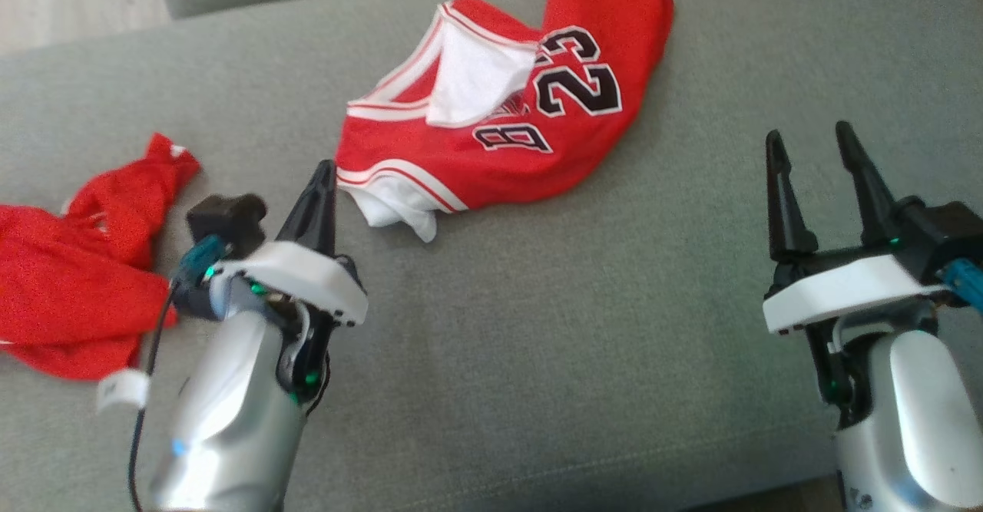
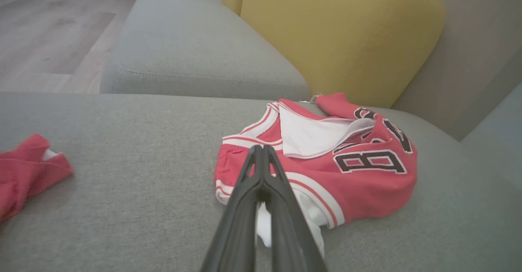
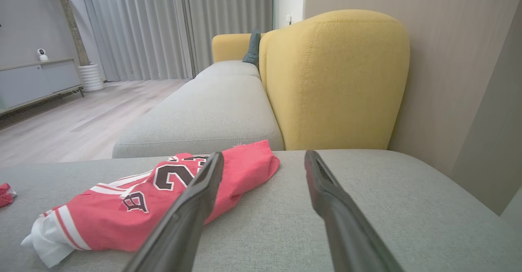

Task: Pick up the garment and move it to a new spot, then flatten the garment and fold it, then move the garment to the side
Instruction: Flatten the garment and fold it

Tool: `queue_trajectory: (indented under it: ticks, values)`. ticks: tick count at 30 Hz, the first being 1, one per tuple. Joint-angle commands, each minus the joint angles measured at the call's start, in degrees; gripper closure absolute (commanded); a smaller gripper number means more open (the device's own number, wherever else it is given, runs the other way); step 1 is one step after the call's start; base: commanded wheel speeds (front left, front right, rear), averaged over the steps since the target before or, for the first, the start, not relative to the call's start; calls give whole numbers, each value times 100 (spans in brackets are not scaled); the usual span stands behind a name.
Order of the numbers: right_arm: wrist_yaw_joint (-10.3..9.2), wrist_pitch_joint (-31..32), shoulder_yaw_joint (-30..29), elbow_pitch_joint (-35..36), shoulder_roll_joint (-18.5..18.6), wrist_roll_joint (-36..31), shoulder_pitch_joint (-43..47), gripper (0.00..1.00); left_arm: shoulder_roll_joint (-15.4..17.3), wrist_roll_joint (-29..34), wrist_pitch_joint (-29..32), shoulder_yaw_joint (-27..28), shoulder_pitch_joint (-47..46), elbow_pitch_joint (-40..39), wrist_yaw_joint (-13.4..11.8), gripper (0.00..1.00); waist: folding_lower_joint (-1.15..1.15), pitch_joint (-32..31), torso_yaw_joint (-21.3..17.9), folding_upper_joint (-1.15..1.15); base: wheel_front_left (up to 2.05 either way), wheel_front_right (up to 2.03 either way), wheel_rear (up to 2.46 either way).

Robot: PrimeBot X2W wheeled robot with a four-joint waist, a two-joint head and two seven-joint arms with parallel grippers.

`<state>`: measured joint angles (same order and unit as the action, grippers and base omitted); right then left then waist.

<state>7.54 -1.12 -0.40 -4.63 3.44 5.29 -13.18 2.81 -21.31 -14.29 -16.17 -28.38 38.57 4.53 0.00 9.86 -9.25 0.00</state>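
Observation:
The garment [image 1: 507,124] is a red jersey with white trim and black number 23, lying crumpled on the grey sofa seat [image 1: 576,328]. My left gripper [image 1: 326,170] is shut, its tips at the jersey's lower left corner. In the left wrist view the closed fingers [image 2: 261,147] lie over the garment [image 2: 355,182] near its striped edge; I cannot tell if cloth is pinched. My right gripper [image 1: 810,140] stands open to the right of the jersey, apart from it. In the right wrist view the open gripper [image 3: 263,158] points past the garment [image 3: 134,211] at its left.
A second red cloth [image 1: 69,282] lies bunched at the seat's left edge, also seen as a red cloth [image 2: 24,174] in the left wrist view. A yellow backrest cushion [image 3: 334,80] stands behind the jersey. Another grey seat [image 2: 195,56] and wooden floor [image 2: 45,31] lie beyond.

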Motion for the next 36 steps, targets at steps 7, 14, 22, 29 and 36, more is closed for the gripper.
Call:
queue_trajectory:
  ticks: [7,14,22,29,36]
  values:
    - [-5,-71,172,0,-37,-21,65,0,77,101,-70,318,486,-742,-20,100,0,-454,215,0,0,0,0]
    - [-5,-219,152,38,-37,155,237,0,64,291,-70,448,1065,-1393,-155,100,0,-751,409,0,0,0,0]
    - [-5,-502,-26,209,-48,410,842,0,27,357,-71,625,2254,-2650,-244,100,0,-1036,950,0,0,0,0]
    - [-5,-786,6,134,-55,681,1394,0,10,288,-71,585,2938,-3498,-348,0,0,-1169,1273,0,0,0,0]
    - [-5,-884,153,29,-56,732,1504,0,8,242,-71,493,3041,-3656,-455,0,0,-1200,1283,0,0,0,0]
